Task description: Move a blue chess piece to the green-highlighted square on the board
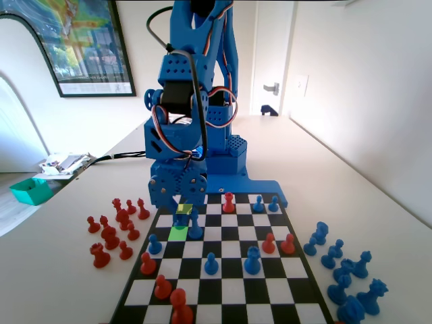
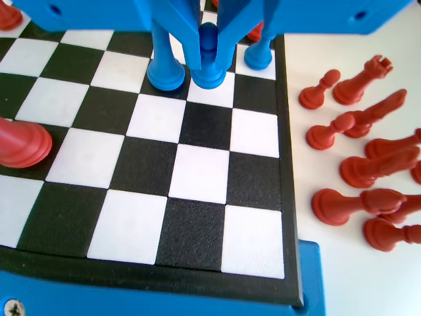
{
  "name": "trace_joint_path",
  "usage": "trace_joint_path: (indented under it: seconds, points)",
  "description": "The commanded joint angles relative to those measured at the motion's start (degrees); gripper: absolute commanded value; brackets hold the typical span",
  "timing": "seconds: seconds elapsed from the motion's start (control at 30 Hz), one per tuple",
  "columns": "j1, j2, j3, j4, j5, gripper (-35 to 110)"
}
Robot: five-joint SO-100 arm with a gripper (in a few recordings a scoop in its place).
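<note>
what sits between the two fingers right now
In the wrist view the blue chess piece stands between the fingers, its ball head in the gap. Whether they grip it is unclear. A taller blue piece stands beside it.

The end effector (image 1: 181,214) apparently grips the blue chess piece (image 1: 181,220) above the green-highlighted square (image 1: 178,233).

I see white walls (image 1: 358,101) in bright daylight, a framed poster (image 1: 81,47) at left, a white door (image 1: 270,61) with a lever handle (image 1: 271,88) behind, and the pale table (image 1: 364,182).
</note>
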State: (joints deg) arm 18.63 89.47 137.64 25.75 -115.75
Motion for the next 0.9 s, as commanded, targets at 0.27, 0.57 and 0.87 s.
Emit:
trace_joint_path:
  seconds: [0.27, 0.57, 0.87]
  points:
    - [1.76, -0.44, -2.81, 0.53, -2.29, 1]
    - [1.93, -2.02, -4.57, 0.53, -2.11, 1]
    - [1.85, -2.72, -5.10, 0.53, -2.20, 1]
